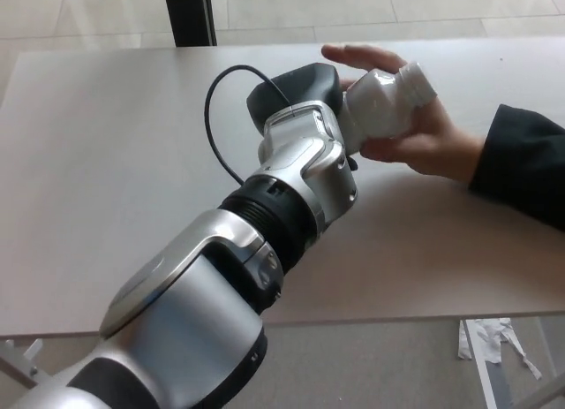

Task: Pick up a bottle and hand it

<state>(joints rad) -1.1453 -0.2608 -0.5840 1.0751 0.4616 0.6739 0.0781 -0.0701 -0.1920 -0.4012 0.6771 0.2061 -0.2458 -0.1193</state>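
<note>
We have the left hand [296, 95] out over the counter [106, 162], reached far forward on the left arm [291, 184]. The bottle [384, 104] sits at its far end, white, cap [417, 78] pointing away to the picture's right and a bit up. So its long axis runs roughly left to right, from our hand toward the person. Base end is at our hand, cap end lies in the person's hand [415, 135].

The hand's black body mostly hides its fingers. It looks clasped on the bottle's base, but we judge that from how the bottle meets it, not from a clear view of the fingers. The person's hand is cupped under and around the bottle: fingers above and behind it, thumb below, palm touching it. The bottle is held off the counter, between the two hands, touched by both.

Right hand is not in view, so the left is the only one in play.

The relation that matters: the bottle lies straight ahead of our hand, toward the person, with their hand already wrapped on the outer half. We judge the handover as nearly done; what is left is letting go. Release should open along the bottle's axis and pull back toward us, not sideways, or the base could get knocked out of the person's hold. The person's sleeve [525, 166] rests at the counter's right edge.
</note>
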